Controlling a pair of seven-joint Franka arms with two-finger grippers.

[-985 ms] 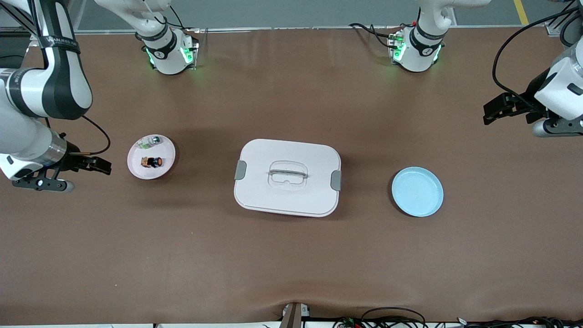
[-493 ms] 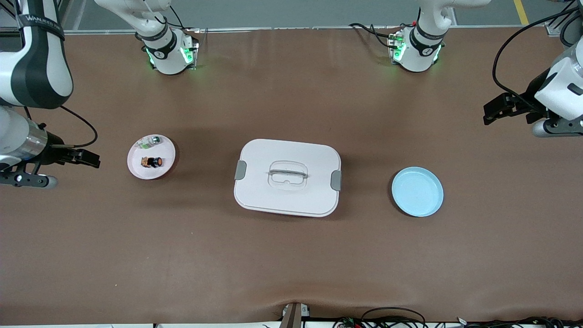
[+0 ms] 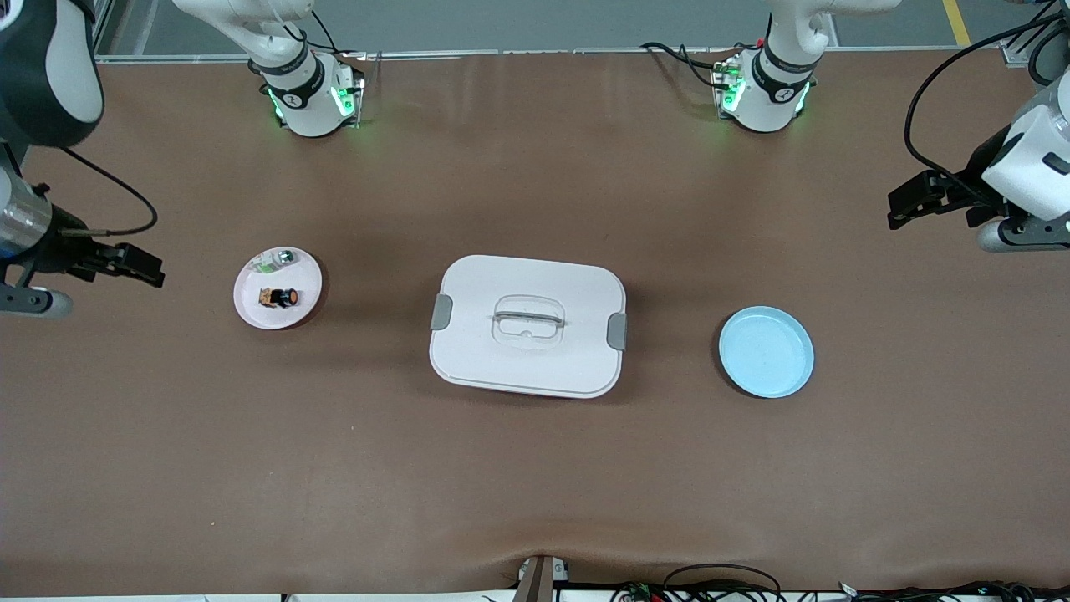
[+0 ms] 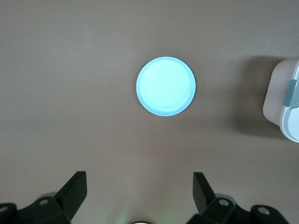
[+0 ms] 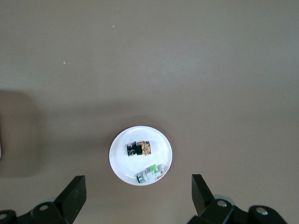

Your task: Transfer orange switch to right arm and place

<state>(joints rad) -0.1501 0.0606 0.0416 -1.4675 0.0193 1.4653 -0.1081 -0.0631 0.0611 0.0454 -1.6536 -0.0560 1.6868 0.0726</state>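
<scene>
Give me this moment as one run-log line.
orange switch: lying on pink plate | left gripper: open, empty | right gripper: open, empty | blue plate: bare

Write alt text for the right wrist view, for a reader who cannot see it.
A small round white plate on a brown table holds the tiny black orange switch and, beside it, a small clear-green-and-silver part. The right gripper hangs above the table, its black fingers open and empty.
</scene>
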